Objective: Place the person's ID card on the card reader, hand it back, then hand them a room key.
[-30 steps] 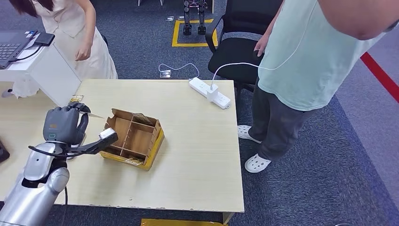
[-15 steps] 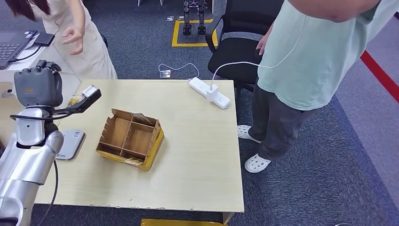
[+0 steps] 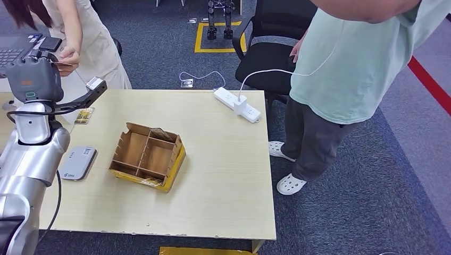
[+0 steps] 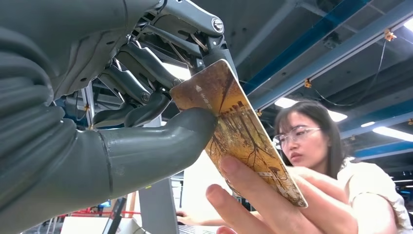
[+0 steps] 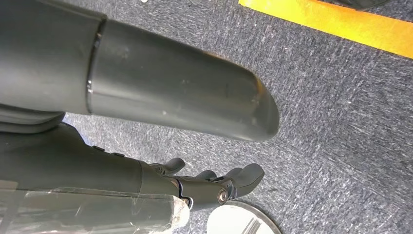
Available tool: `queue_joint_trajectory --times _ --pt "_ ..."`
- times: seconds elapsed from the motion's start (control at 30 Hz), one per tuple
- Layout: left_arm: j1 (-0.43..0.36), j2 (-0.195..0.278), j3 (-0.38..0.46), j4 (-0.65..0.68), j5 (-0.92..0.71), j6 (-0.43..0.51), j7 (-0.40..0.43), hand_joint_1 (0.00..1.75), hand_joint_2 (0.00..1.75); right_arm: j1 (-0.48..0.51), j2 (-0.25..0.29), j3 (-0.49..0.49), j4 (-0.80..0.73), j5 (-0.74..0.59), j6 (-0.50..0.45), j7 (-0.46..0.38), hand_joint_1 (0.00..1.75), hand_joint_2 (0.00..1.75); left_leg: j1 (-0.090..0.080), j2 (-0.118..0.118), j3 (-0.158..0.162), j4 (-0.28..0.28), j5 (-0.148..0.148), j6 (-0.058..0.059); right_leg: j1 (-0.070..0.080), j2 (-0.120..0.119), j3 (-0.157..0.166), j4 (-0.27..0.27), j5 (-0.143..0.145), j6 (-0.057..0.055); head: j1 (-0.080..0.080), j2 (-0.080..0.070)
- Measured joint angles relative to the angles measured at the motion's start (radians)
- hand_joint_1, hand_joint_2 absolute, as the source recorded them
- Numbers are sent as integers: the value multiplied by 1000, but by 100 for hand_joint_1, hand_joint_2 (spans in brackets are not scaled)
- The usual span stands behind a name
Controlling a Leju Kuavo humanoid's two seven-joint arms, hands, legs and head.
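— What is found on the table [image 3: 223,175]?
— A divided box [image 3: 148,155] is set left of centre, with the card reader [image 3: 77,162] just to its left. A second card [image 3: 84,115] is laid farther back at the left.
— And at the far edge?
— A power strip [image 3: 236,104] is placed there; a chair [image 3: 266,53] is seen behind it.
— Where is the card [image 4: 238,131]?
— It is held up beyond the far left corner, gripped by the left hand [image 3: 33,79] and touched by a person's hand [image 3: 68,59]. A bystander [image 3: 345,69] is positioned right of the table.
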Motion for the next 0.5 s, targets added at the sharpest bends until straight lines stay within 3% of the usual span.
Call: queue_joint_trajectory --times 0.03,0.07,0.17,0.2,0.5 --pt "-5 -2 0 11 5 7 -7 175 175 -1 1 0 0 1 0 -1 0 0 0 0 0 0 0 0 0 0 0 0 0 0 0 0" --pt "-9 -4 0 22 10 15 -15 159 175 -2 2 0 0 1 1 -1 0 0 0 0 0 0 0 0 0 0 0 0 0 0 0 0" --pt "-10 -12 0 43 32 34 -39 28 175 -2 5 0 0 4 1 -2 0 0 0 0 0 0 0 0 0 0 0 0 0 0 0 0" --pt "-10 -15 0 49 44 36 -47 0 175 -2 6 0 0 5 1 -2 0 0 0 0 0 0 0 0 0 0 0 0 0 0 0 0" --pt "-10 -24 0 58 91 32 -80 0 175 -2 6 0 0 11 1 -2 0 0 0 0 0 0 0 0 0 0 0 0 0 0 0 0"
